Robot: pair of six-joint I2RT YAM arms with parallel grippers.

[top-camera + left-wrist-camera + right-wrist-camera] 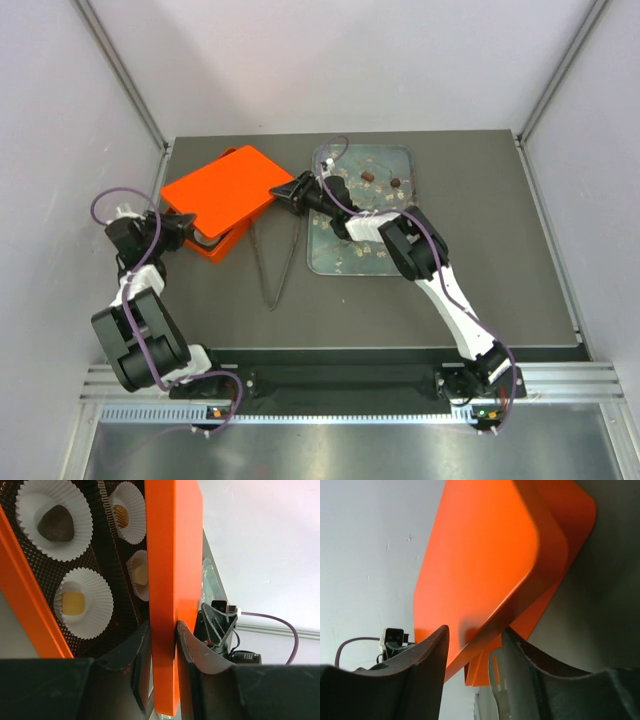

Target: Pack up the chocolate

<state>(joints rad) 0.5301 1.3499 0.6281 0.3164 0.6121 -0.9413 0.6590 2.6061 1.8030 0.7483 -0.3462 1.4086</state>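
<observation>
Left: my left gripper (187,228), toward the table's (420,310) left edge, is clamped on the near-left rim of the orange lid (222,187). In the left wrist view one finger (125,650) presses each face of the lid (162,580)

Centre-left: the lid is held tilted above the orange box (215,247), which sits in the far-left part of the table. Under the raised lid, the left wrist view shows the box floor (107,560) with white cups (82,602). Four pieces of chocolate sit there, one per cup: a dark one (56,524), a yellow-tan block (73,603), a ridged tan one (121,516) and a cream one (141,573)

Centre: metal tongs (275,265) lie on the table just right of the box, their closed end toward the near edge

Centre-right: my right gripper (290,192) is part open around the lid's right corner. In the right wrist view the lid (475,570) runs between my two fingers (427,655)

Right: a glassy tray (330,262) lies by the far edge, right of the box, partly under my right arm. Two dark chocolates (367,178) (395,182) rest on its far part, side by side but apart
</observation>
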